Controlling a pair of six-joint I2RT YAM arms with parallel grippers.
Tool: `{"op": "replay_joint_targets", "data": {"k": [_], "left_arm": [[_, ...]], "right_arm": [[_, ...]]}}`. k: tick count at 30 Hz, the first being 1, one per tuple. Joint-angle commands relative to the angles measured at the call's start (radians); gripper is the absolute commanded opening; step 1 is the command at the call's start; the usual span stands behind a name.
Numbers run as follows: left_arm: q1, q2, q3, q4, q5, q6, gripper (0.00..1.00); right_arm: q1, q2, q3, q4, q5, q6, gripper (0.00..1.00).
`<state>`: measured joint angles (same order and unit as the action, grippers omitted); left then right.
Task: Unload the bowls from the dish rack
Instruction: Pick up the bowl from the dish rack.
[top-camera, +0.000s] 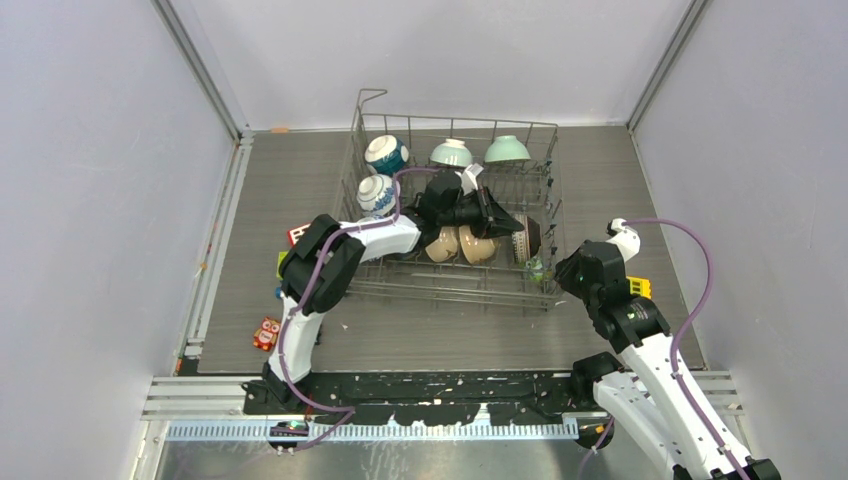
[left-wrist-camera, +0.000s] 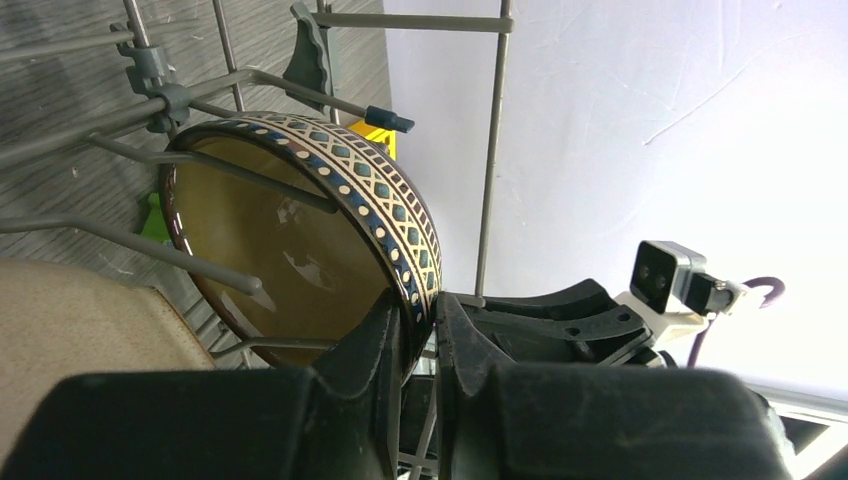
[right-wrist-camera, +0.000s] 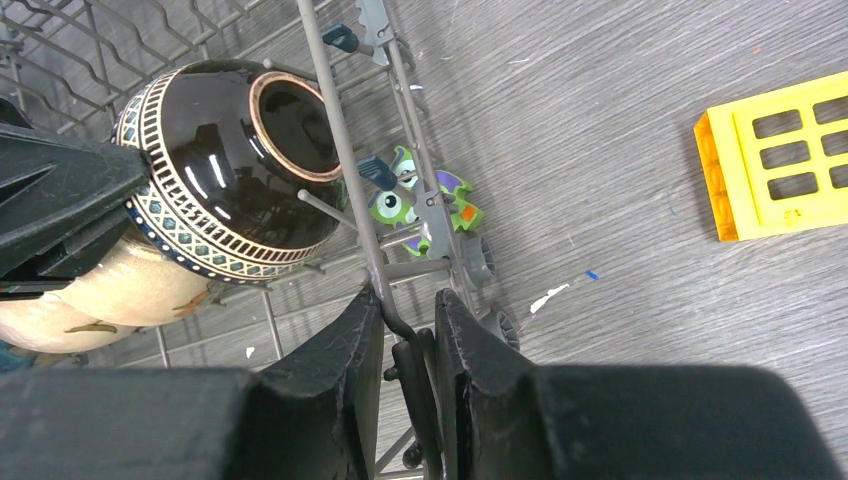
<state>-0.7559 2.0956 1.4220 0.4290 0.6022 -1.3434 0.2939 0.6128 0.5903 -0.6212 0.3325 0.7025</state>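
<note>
- Left gripper is clamped on the rim of the dark bowl, with one finger inside and one on the patterned band outside.
- That bowl stands on edge between tines at the right end of the rack.
- Right gripper is at the rack's right side, its jaws pinched on an edge wire. It reads as a brace for the rack.
- Step in hand, as I judge it, is to lift the dark bowl out.
- Tines cross the bowl's mouth, so draw it out along them, not sideways. A twist could snag the rim or drag the rack.
- The grip is a thin pinch on glazed ware, so slip is the risk. Move slowly and hold the bowl's tilt until it clears the top rail.
- Rack contents:
  - two beige bowls side by side, just beside the dark one
  - two blue-and-white bowls at the left
  - two mint bowls along the far row
- A green toy lies against the right wires. A yellow block lies apart on the table.
</note>
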Motion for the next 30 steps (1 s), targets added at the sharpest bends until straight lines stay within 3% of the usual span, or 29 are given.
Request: {"op": "replay_joint_targets", "data": {"k": [1,23,25,30], "left_arm": [[0.063,-0.195,0.043,0.459,0.059,-0.132,0.0],[0.074,-0.199,0.057,0.527,0.103,-0.181,0.0],[0.074,-0.213,0.062,0.51,0.111,-0.169,0.0],[0.074,-0.255,0.064,0.445,0.13,-0.124,0.0]], "right_arm": [[-0.005,-0.019,-0.003,-0.003,0.065,0.042,0.01],[-0.005,-0.043,0.022,-0.017,0.032,0.038,0.01],[-0.005,-0.038,0.041,-0.029,0.017,0.037,0.1],[-0.005,-0.024,0.11,-0.058,-0.032,0.033,0.54]]}}
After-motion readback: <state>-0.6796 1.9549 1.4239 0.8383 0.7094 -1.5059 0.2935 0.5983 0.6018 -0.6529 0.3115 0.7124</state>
